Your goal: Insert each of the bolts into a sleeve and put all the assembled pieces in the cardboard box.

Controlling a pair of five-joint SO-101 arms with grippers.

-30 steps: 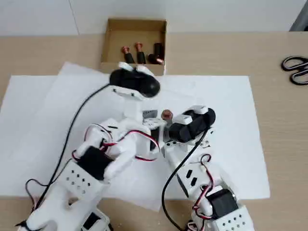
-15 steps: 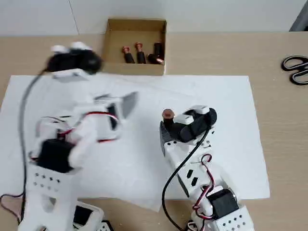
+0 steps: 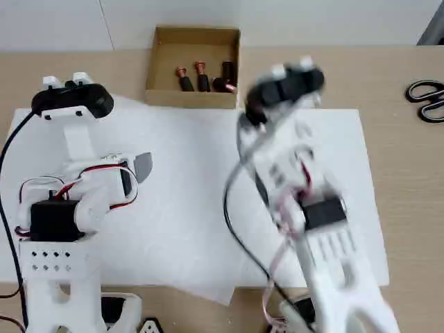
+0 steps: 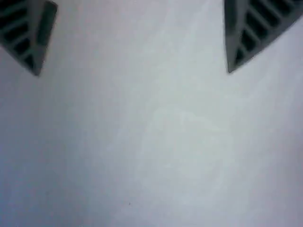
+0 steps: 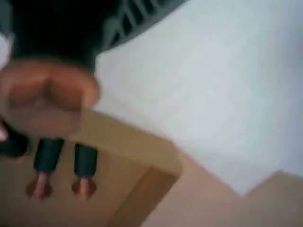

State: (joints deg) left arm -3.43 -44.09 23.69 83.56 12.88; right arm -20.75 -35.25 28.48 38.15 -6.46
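Observation:
My right gripper (image 3: 246, 114) hangs just past the near right corner of the cardboard box (image 3: 156, 69), shut on an assembled piece (image 5: 47, 94), a copper-headed bolt in a black sleeve. In the right wrist view that piece hovers above the box wall (image 5: 132, 146), and two finished pieces (image 5: 66, 163) lie inside. From above, four pieces (image 3: 202, 76) lie in the box. At the left of the white paper (image 3: 194, 201), my left gripper (image 3: 139, 170) is open. Its two fingertips (image 4: 35, 66) stand wide apart above bare paper, with nothing between them.
Scissors (image 3: 424, 100) lie on the wooden table at the far right edge. The paper sheet covers most of the table in front of the box. The two arm bases stand at the near edge.
The left arm swung away to the left, off the piece at the centre, and now hangs open. The right arm stretched forward toward the box, carrying the assembled piece.

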